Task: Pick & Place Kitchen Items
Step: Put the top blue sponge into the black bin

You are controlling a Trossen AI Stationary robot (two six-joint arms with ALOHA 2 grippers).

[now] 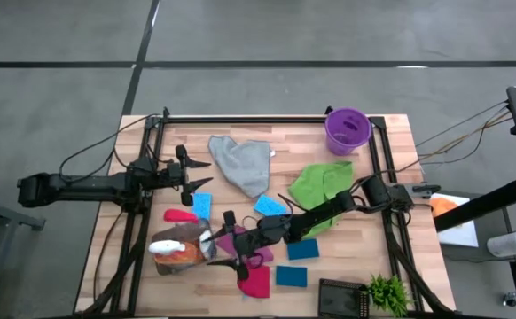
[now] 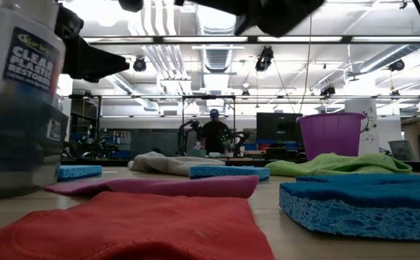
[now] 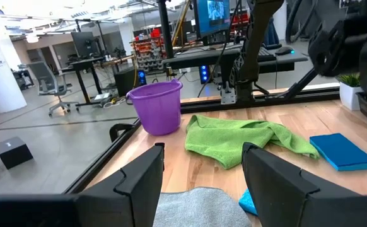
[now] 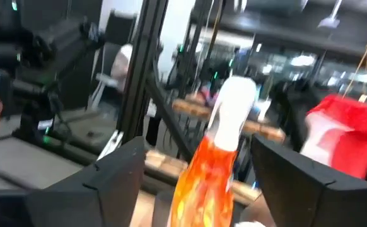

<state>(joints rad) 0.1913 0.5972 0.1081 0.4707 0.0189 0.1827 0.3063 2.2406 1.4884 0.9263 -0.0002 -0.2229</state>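
Orange spray bottle (image 1: 180,255) standing at the table's left-front, framed by the right gripper (image 1: 229,245), jaws apart, nothing held.

Nothing seems sorted yet, apparently. Scattered: four blue sponges (image 1: 302,249), one grey cloth (image 1: 245,162), one green cloth (image 1: 322,182). Left gripper (image 1: 199,173) waits open near the grey cloth.

Light wooden slatted table (image 1: 391,164) bearing grey cloth (image 1: 243,163), green cloth (image 1: 321,183), blue sponges (image 1: 291,276), purple bucket (image 1: 347,130)
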